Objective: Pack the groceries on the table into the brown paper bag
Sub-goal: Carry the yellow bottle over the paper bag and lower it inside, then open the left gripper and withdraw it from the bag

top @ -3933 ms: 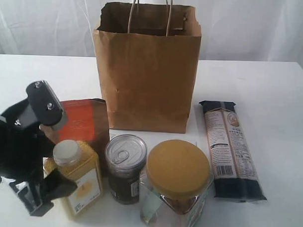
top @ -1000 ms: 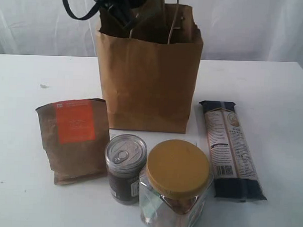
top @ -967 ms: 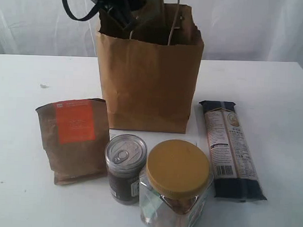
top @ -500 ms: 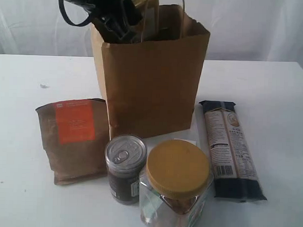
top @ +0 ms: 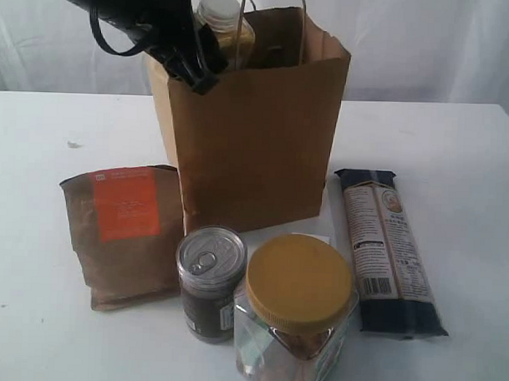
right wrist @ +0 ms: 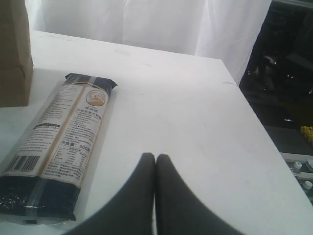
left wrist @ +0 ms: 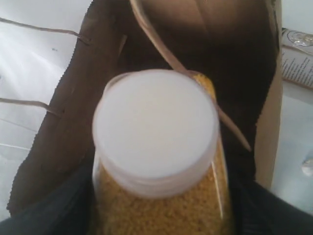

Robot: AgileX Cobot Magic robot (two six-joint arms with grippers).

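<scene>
My left gripper [top: 206, 55] is shut on the yellow-grain bottle [top: 220, 14] and holds it at the mouth of the brown paper bag [top: 256, 149], which leans. The white cap [left wrist: 155, 125] fills the left wrist view, with the bag's dark inside [left wrist: 234, 58] beyond it and my gripper [left wrist: 159, 218] around the grains. In front of the bag, on the table [top: 456, 156], stand the brown pouch [top: 123, 232], the dark can [top: 209, 281] and the yellow-lidded jar [top: 296, 313]. The pasta packet [top: 389, 249] lies to the right. My right gripper [right wrist: 155, 159] is shut and empty near that packet [right wrist: 63, 142].
The bag's cord handles [top: 301, 16] stick up by the bottle, and one cord [left wrist: 166, 54] crosses the cap. The table's right edge [right wrist: 264, 132] runs close to my right gripper. A white curtain [top: 427, 46] hangs behind the table.
My left gripper has moved up and right with the bottle, whose cap now shows above the rim. The bag has tipped and slid slightly. The right gripper has not moved.
</scene>
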